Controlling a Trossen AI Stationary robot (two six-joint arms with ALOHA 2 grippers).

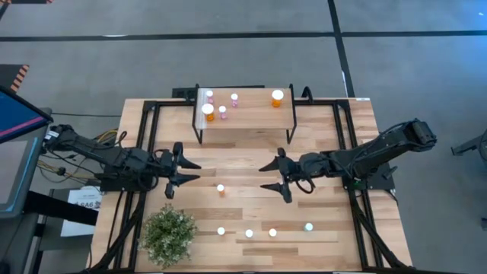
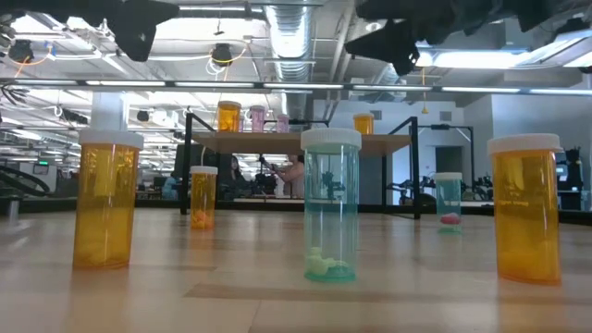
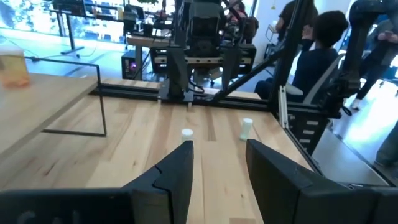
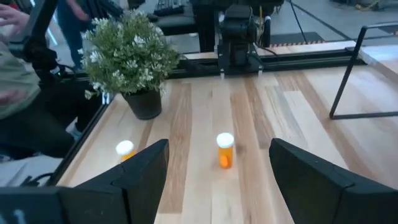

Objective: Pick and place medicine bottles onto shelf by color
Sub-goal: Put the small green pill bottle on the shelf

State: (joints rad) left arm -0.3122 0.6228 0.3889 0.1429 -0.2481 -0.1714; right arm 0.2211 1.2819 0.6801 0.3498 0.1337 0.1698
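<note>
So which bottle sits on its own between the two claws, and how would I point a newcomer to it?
Start at the shelf at the table's far edge, then come toward the potted plant. Between the open left claw and open right claw stands a small orange bottle. It stands alone, while the other loose bottles form a row nearer the front edge.

bottles [image 2: 107,200]: orange, teal or pink bodies, white caps
teal bottle [image 2: 330,205]: clear teal, pale pills inside
shelf [image 1: 247,111]: light wood top, black legs
table [image 1: 327,221]: pale striped wood planks
plant [image 1: 168,235]: green leaves
arms [image 1: 358,158]: black
</note>
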